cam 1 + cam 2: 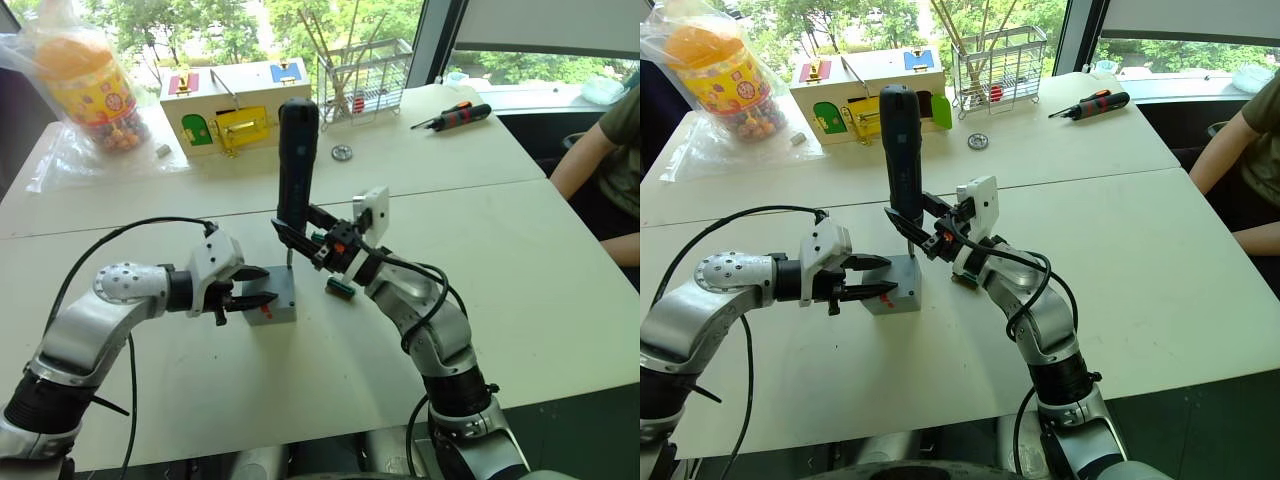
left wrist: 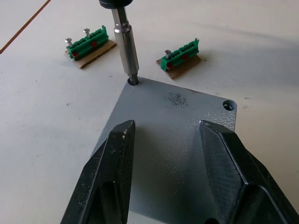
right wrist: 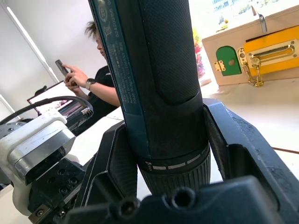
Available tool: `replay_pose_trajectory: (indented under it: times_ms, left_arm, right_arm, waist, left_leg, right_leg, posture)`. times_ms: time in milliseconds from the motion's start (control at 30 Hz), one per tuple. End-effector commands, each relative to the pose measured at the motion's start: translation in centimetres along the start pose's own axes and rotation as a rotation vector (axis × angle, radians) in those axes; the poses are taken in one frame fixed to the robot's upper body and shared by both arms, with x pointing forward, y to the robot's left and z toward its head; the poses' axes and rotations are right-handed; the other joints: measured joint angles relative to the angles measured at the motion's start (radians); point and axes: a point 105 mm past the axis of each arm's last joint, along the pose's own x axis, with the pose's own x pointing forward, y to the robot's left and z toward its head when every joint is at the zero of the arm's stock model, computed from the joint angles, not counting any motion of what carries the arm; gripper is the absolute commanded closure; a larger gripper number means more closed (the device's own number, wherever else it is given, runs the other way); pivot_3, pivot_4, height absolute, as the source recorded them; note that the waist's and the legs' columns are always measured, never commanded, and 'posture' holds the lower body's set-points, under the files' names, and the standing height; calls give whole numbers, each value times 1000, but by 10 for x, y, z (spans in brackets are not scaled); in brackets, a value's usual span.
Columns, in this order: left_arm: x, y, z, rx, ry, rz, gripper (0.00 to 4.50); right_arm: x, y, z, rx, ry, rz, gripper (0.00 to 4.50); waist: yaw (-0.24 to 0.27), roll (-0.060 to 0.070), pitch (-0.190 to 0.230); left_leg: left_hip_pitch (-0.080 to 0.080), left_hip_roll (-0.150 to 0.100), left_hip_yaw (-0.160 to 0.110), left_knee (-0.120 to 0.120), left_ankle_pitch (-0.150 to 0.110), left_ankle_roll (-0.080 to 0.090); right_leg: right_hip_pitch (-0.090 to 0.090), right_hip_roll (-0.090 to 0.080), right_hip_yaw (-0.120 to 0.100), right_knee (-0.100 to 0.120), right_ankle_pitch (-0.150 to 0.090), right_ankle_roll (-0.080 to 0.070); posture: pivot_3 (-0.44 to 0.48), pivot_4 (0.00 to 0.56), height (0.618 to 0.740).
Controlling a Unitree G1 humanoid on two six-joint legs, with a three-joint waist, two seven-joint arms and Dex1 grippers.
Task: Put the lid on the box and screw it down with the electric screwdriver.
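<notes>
— Where were your hands just then?

— My left gripper sat low on the white table, its two black fingers parted over the lid, one tip toward each side of the grey plate. They held nothing. Whether the tips pressed the plate or hung just above it, I could not tell.

— And the lid itself?

— It lay flat on top of the box, edges lined up, with the box's small red mark facing me. My right gripper was closed around the lower body of the electric screwdriver, holding it upright — the metal bit stood in one corner screw hole of the lid. Another corner hole was in plain sight.

— Anything lying around it?

— Two small green terminal blocks on brown backing lay on the table just beyond the box, with little screws standing in them. Farther off, near the back edge, a small metal gear lay by a wooden box with coloured doors, a wire rack beside it. To the far left sat a bagged jar of sweets; to the far right, a black-and-orange manual screwdriver. A person's arm showed at the right edge of the table.
</notes>
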Motion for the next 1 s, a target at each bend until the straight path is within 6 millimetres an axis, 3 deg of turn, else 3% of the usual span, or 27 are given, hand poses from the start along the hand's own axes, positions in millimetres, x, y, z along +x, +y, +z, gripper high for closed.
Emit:
replay_pose_trajectory:
  times_ms: [33,300,500,600,1000]
  left_arm:
    - [4,-3,-18,-36,58,-15,2306]
    - [4,-3,-20,-32,64,-15,2306]
    - [5,-4,-23,-35,69,-19,2306]
    - [5,-5,-25,-40,72,-21,2306]
    - [6,-6,-32,-62,85,-10,2306]
  right_arm:
    - [1,-1,11,-17,-33,-1,2710]
    - [0,0,5,-30,-6,-3,2710]
    - [-6,-1,-26,-61,144,3,2710]
    - [-7,1,-35,-40,181,3,2710]
    - [-5,-5,-46,15,204,-38,2710]
  waist:
    - [1,0,0]
    - [1,0,-2]
    - [3,1,-9]
    - [4,4,-12]
    - [4,7,-23]
  left_leg:
    - [0,0,0,0,0,0]
    - [1,0,0,0,0,0]
    - [4,0,0,-1,-1,1]
    - [14,0,0,-4,-5,8]
    - [21,1,-1,-7,-7,10]
  right_leg:
    - [0,0,0,0,0,0]
    - [1,0,0,0,0,0]
    - [4,0,0,-1,0,0]
    - [14,0,0,-4,-1,0]
    - [22,1,0,-15,-1,0]
  posture:
    - [0,150,740]
    - [0,150,740]
    - [0,150,740]
    - [0,150,740]
    - [0,150,740]
